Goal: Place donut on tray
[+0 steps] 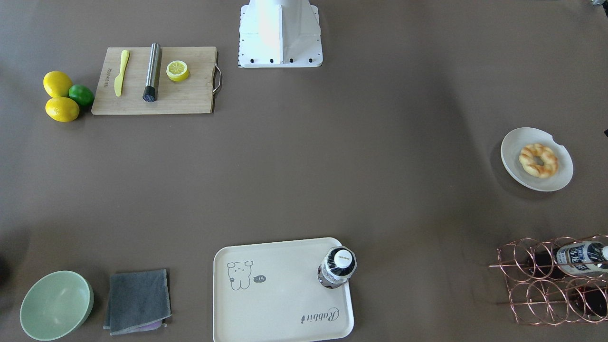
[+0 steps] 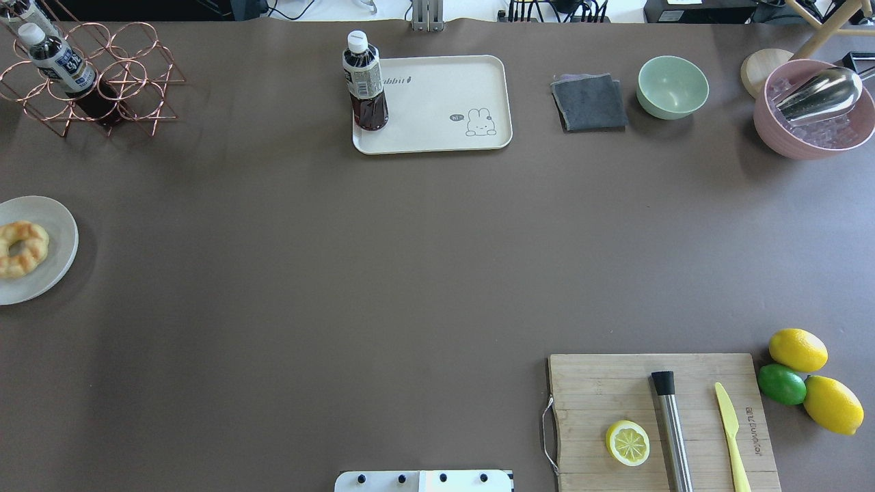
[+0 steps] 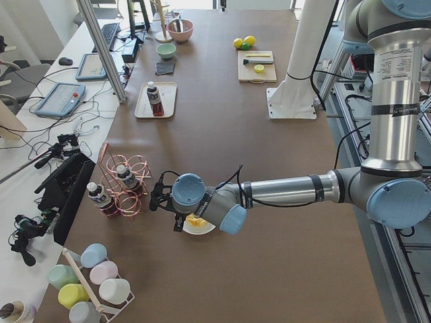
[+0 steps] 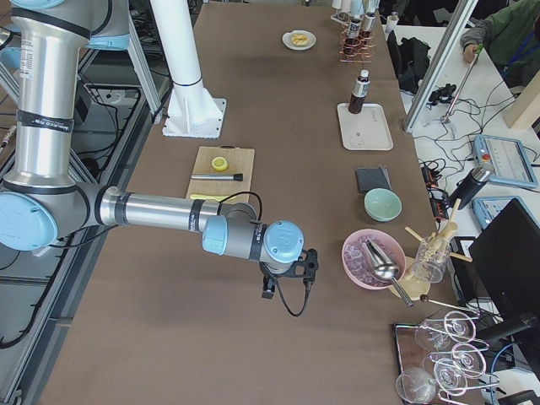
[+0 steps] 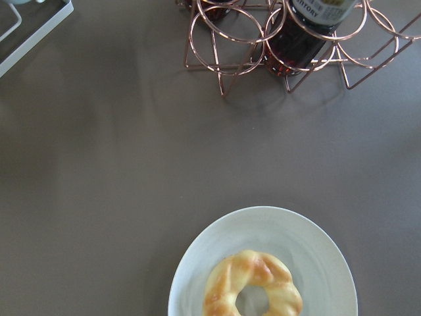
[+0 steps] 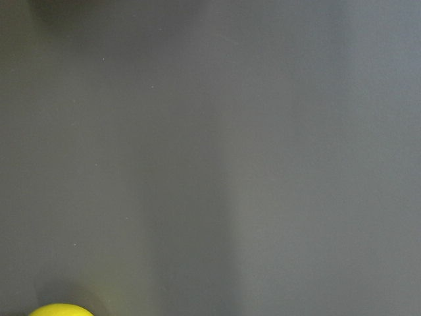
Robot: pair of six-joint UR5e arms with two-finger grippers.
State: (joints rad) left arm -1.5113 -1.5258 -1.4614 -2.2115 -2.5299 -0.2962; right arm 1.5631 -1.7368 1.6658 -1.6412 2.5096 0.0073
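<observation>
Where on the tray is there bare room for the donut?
The tray is bare from the bottle across to the bear print and along its far rim. Crowded only at the bottle's corner, nearest the robot's left. Open table lies between it and the donut on its plate.

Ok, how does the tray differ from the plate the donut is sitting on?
Shape: the tray is rectangular with rounded corners; the plate is round with a notch in its rim. Print: the tray carries a grey cartoon and script; the plate is plain. Load: the tray holds an upright bottle near one corner; the plate holds the donut. Both are pale off-white and lie flat on the table.
</observation>
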